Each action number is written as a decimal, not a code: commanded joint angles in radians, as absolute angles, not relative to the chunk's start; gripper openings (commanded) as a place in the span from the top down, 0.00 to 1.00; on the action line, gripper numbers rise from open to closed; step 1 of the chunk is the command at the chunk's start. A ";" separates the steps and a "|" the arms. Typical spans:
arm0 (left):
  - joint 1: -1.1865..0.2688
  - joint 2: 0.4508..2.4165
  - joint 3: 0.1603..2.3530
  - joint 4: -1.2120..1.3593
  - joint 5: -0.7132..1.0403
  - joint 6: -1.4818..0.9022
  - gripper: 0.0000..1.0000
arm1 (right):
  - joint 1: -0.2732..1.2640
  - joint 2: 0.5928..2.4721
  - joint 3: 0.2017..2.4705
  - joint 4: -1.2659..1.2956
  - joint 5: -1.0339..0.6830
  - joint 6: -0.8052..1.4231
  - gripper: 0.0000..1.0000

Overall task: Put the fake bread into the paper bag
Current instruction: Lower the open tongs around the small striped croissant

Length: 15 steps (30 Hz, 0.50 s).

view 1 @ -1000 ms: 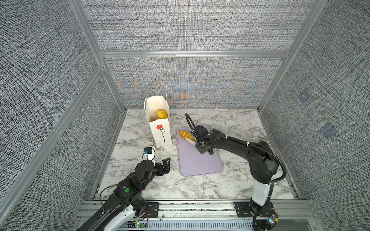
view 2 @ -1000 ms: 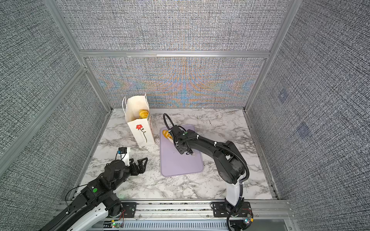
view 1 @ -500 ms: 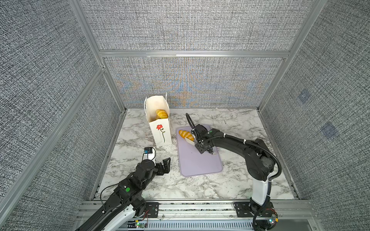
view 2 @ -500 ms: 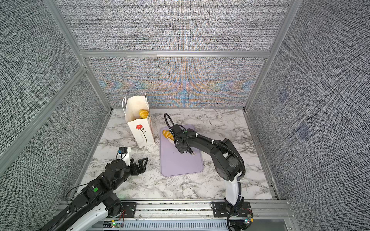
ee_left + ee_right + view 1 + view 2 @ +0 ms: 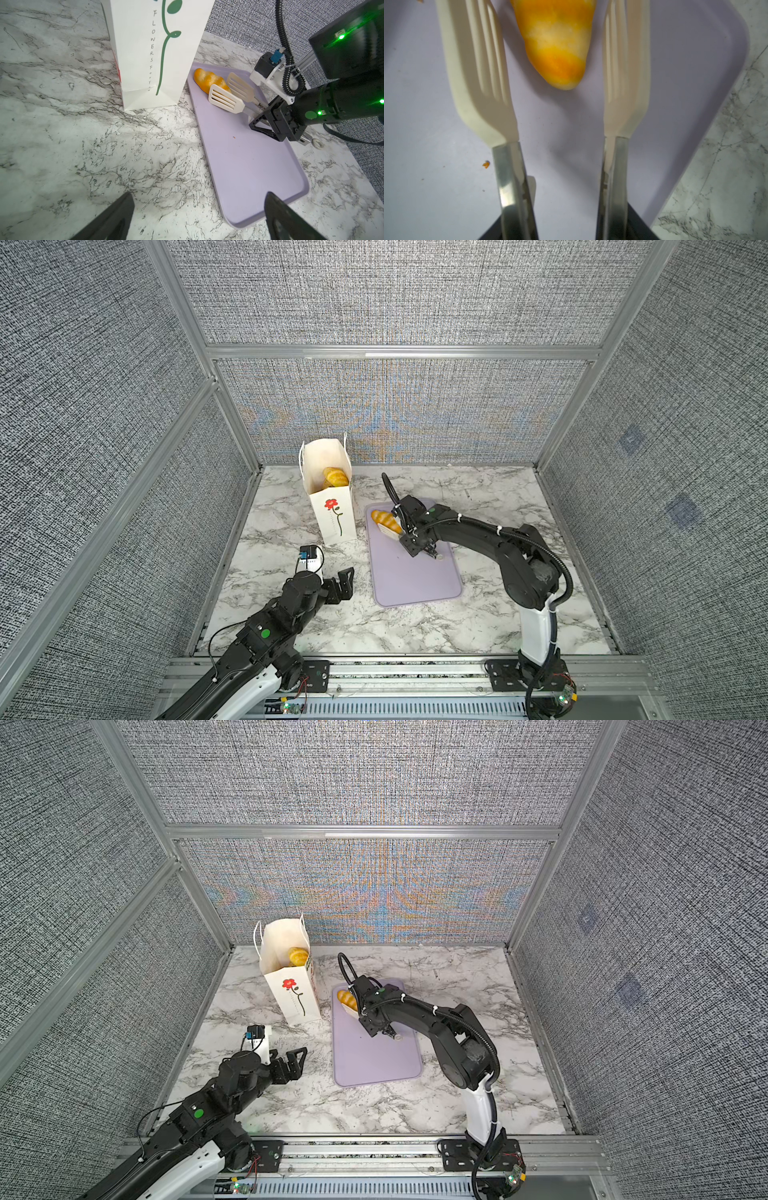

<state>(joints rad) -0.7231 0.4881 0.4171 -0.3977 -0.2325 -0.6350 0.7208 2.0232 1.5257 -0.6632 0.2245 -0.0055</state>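
A golden braided piece of fake bread [image 5: 384, 519] [image 5: 347, 999] [image 5: 207, 80] [image 5: 556, 41] lies at the far end of a lilac tray [image 5: 415, 576] [image 5: 249, 166]. My right gripper [image 5: 409, 541] [image 5: 566, 218] is shut on a pair of tongs [image 5: 226, 97] [image 5: 477, 72]. Their white slotted blades stand apart, one on each side of the bread's near end. The white paper bag [image 5: 334, 516] [image 5: 293, 996] [image 5: 155, 52] stands upright just left of the tray, with more fake bread [image 5: 336, 477] [image 5: 298, 956] inside. My left gripper [image 5: 345, 585] [image 5: 198, 195] is open and empty, low over the marble near the tray's near left corner.
Grey fabric walls with aluminium posts enclose the marble table [image 5: 478, 626] on three sides. A metal rail [image 5: 395, 668] runs along the front edge. An orange crumb [image 5: 485, 164] lies on the tray.
The right arm's elbow has shifted slightly left and away from the front while the tongs stay at the bread. The left arm has not moved.
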 commanded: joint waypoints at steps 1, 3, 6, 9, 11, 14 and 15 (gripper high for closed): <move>-0.723 0.486 0.425 -0.392 -0.234 -0.621 0.01 | 0.721 2.028 1.537 -0.664 0.208 -0.015 0.43; -0.723 0.487 0.423 -0.392 -0.233 -0.620 0.01 | 0.720 2.032 1.543 -0.667 0.203 -0.016 0.44; -0.723 0.486 0.424 -0.393 -0.234 -0.621 0.01 | 0.719 2.039 1.549 -0.675 0.199 -0.021 0.46; -0.723 0.482 0.424 -0.394 -0.235 -0.621 0.01 | 0.721 2.042 1.552 -0.689 0.199 -0.027 0.51; -0.723 0.480 0.425 -0.398 -0.235 -0.623 0.01 | 0.720 2.042 1.550 -0.695 0.199 -0.032 0.51; -0.723 0.477 0.429 -0.408 -0.237 -0.626 0.01 | 0.720 2.042 1.543 -0.699 0.202 -0.035 0.55; -0.723 0.474 0.428 -0.411 -0.239 -0.626 0.01 | 0.721 2.042 1.542 -0.702 0.202 -0.036 0.56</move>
<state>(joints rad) -0.7227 0.4793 0.4175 -0.3988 -0.2329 -0.6350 0.7197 2.0407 1.5436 -0.6857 0.2058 -0.0246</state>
